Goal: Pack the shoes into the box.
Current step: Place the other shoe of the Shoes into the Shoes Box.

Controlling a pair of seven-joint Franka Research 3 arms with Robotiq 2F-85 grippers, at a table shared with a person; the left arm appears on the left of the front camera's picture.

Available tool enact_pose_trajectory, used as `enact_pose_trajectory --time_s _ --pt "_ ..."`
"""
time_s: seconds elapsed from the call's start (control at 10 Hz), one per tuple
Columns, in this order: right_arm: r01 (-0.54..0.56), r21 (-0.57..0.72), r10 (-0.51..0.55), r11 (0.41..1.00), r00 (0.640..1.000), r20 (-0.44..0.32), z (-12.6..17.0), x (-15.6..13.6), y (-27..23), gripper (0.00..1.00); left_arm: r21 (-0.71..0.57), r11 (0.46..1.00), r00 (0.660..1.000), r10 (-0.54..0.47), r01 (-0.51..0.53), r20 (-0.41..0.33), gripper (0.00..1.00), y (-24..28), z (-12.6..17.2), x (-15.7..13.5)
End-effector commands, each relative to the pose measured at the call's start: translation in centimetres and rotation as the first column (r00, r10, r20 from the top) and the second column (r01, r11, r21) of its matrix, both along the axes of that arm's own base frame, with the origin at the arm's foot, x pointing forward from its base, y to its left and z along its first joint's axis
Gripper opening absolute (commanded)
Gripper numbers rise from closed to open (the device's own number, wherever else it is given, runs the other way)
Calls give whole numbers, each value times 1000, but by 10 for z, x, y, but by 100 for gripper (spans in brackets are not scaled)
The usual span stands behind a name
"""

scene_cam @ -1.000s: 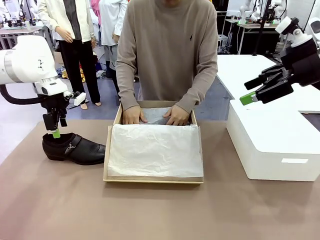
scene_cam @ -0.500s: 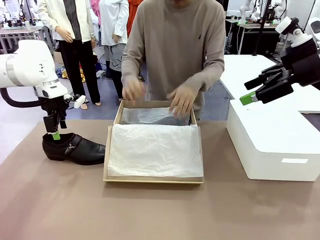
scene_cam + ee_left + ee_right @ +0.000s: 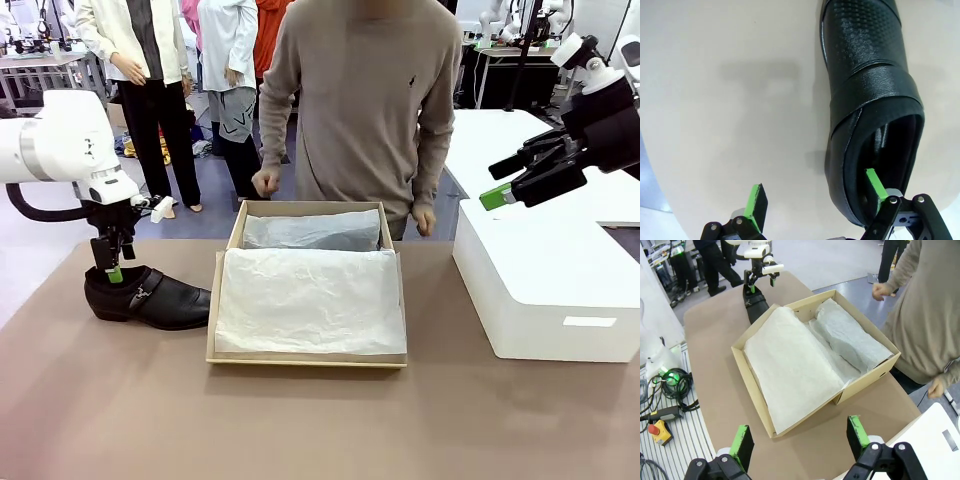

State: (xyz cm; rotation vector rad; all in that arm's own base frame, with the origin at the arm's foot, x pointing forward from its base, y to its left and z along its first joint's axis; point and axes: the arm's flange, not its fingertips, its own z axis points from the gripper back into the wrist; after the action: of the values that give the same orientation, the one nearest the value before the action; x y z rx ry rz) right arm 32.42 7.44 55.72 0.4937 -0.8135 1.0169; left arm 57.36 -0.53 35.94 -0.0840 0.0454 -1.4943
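Note:
One black leather shoe (image 3: 150,297) with a strap and small buckle lies on the table left of the box, toe towards it. My left gripper (image 3: 113,270) stands open over its heel. In the left wrist view one green fingertip (image 3: 874,182) sits inside the opening of the shoe (image 3: 870,80), the other outside, left gripper (image 3: 815,187) astride the heel wall. The tan box (image 3: 213,310) lies open, white tissue paper (image 3: 310,300) spread over it and a tissue-covered bulge (image 3: 310,232) at its far end. My right gripper (image 3: 498,182) hangs open at the far right, and in the right wrist view this right gripper (image 3: 799,432) looks down on the box (image 3: 860,385).
A large white block (image 3: 540,280) stands right of the box, below my right gripper. The person stands behind the box, one hand (image 3: 265,182) raised, the other hand (image 3: 424,220) near the box's far right corner. Bare brown table (image 3: 320,430) lies in front.
The person has lifted both hands out of the far end of the box and straightened up. My grippers have barely moved.

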Motion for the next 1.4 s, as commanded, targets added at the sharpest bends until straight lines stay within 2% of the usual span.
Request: enact_pose_trajectory --time_s 0.0,0.6,0.7,1.1,1.2,1.3 --pt "-26 18 26 999 1000 16 -1 4 0 100 10 1000 1000 0 0 -10 100 2 -8 6" --pt "-26 18 26 999 1000 16 -1 4 0 100 -18 1000 997 -16 15 -76 100 3 -27 11" --pt "-26 18 26 999 1000 16 -1 4 0 100 -21 999 997 -29 28 -73 90 2 -28 12" --pt "-26 18 26 999 1000 16 -1 4 0 100 -10 999 997 -32 32 -71 11 3 -26 8" --pt "-26 18 26 999 1000 16 -1 4 0 100 -6 1000 997 -31 30 -70 0 3 -25 8" --pt "-26 18 26 999 1000 16 -1 4 0 100 -2 1000 997 -30 30 -69 0 2 -24 7"
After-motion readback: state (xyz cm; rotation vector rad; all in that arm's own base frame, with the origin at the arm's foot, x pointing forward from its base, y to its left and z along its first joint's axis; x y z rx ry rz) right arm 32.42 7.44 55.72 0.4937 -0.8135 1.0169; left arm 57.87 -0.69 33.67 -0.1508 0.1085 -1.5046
